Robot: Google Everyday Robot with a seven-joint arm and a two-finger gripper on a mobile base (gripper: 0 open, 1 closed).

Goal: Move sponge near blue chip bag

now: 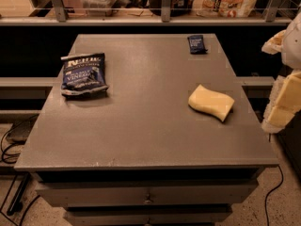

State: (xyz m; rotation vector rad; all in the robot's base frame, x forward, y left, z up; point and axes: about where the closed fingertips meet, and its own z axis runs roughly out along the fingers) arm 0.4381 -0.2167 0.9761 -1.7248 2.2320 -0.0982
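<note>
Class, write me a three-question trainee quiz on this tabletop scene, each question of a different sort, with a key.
1. True or false: the sponge touches the blue chip bag.
2. Which lies nearest the far edge of the table? A. sponge B. blue chip bag C. small dark blue packet
3. Fill in: in the camera view, the pincer hangs just beyond the table's ____ edge, beside the sponge.
Key: 1 false; 2 C; 3 right.
</note>
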